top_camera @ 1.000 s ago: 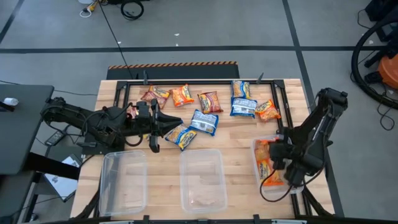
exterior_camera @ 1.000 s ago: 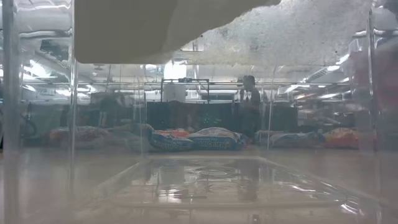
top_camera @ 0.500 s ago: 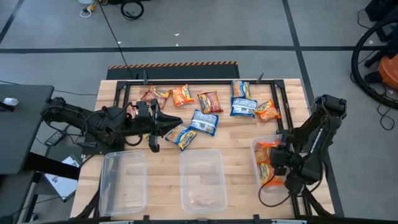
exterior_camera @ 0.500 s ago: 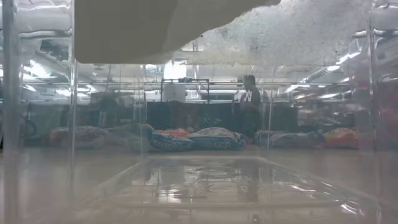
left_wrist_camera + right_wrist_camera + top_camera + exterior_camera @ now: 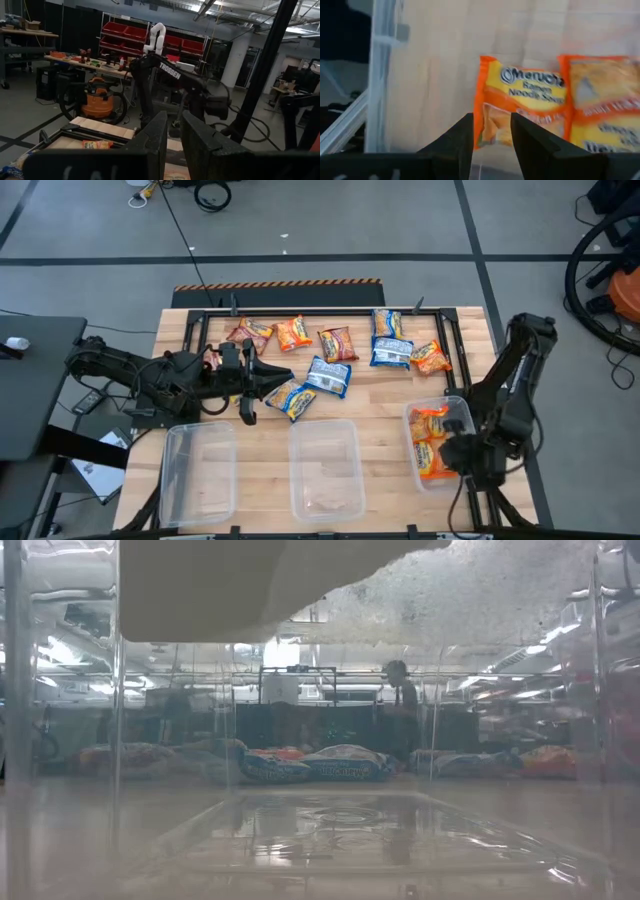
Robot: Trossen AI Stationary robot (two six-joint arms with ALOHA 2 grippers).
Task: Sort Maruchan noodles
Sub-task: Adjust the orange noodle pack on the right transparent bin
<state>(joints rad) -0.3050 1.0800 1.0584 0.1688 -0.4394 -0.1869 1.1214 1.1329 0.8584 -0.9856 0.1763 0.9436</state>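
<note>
Several Maruchan noodle packets lie flat on the far half of the table: orange (image 5: 293,332), blue-and-white (image 5: 328,376) and dark red (image 5: 248,332). Two orange packets (image 5: 430,442) lie in the clear right bin (image 5: 408,420). My right gripper (image 5: 455,455) points steeply down over that bin, its fingers (image 5: 465,137) apart above the orange packet (image 5: 520,95) and nothing between them. My left gripper (image 5: 285,375) hangs level, high above the table's left middle. A narrow gap shows between its fingers (image 5: 155,135), and it is empty.
Two more clear bins stand along the near edge, one on the left (image 5: 198,470) and one in the middle (image 5: 325,468). A black frame (image 5: 300,312) borders the far side of the table. The low view looks through a clear bin wall at the packets (image 5: 340,762).
My right gripper has swung toward the table's near edge over the right bin and tipped from slanting to steeply downward. The orange packet that stuck up beside it now lies flat in the bin next to the other one.
</note>
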